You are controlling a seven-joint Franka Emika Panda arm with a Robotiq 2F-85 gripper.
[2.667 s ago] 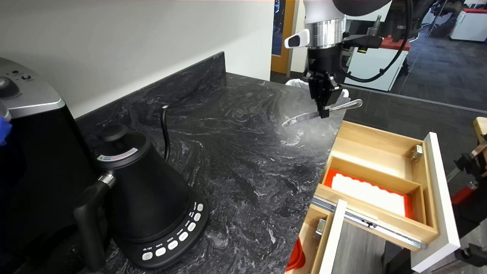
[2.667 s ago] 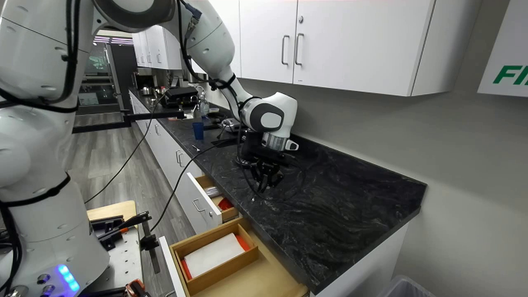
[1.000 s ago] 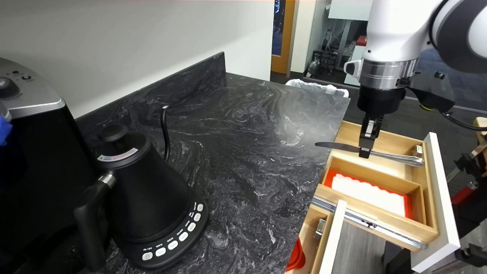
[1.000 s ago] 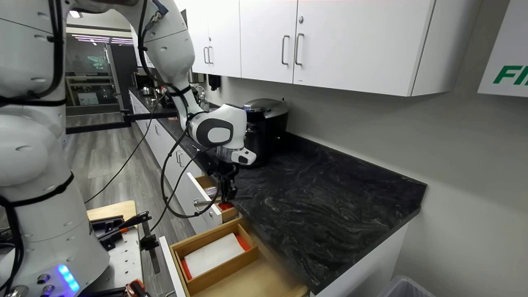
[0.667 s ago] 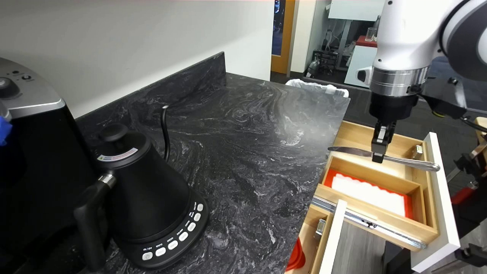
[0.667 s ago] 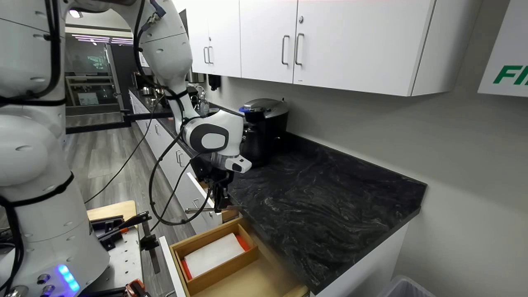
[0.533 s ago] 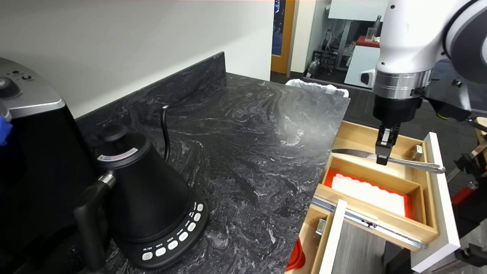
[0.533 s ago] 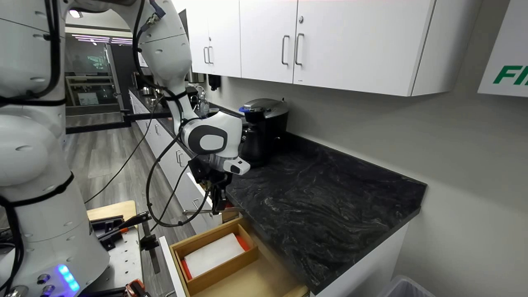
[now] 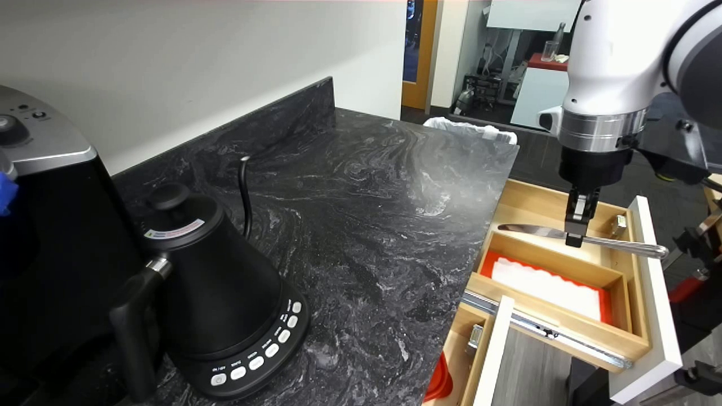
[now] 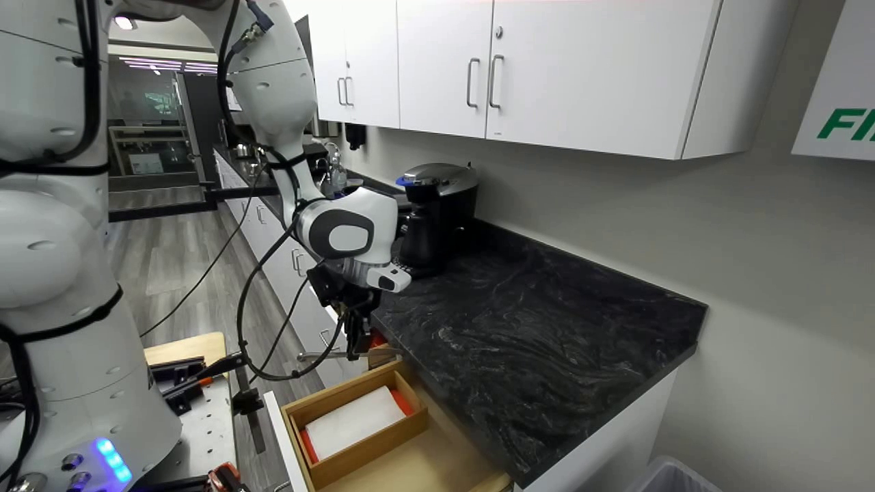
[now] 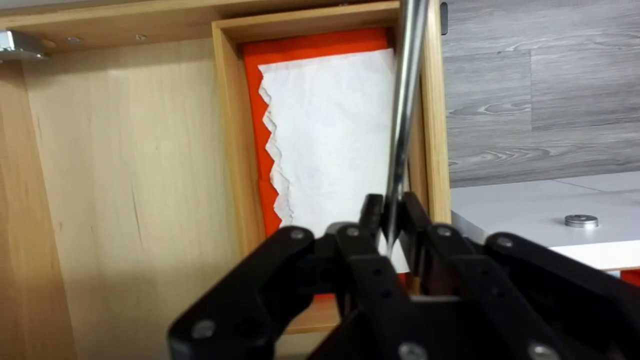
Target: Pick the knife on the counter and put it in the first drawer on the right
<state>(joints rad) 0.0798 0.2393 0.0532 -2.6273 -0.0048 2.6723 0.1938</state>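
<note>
While fingers (image 9: 575, 239) grip it, knife (image 9: 603, 242) hovers; drawer (image 11: 140, 150) below.

Light is bright in an exterior view: hazy glare whitens the counter (image 9: 361, 237) toward its far right corner; the electric kettle (image 9: 223, 287) and coffee machine (image 9: 45, 242) lose detail in black. In an exterior view, shade lies on the wall (image 10: 547, 181) beneath the wall cabinets (image 10: 581, 68). In the wrist view, the gripper (image 11: 392, 210) is out of focus and shadow covers the drawer floor (image 11: 140, 155) toward the counter's edge.
</note>
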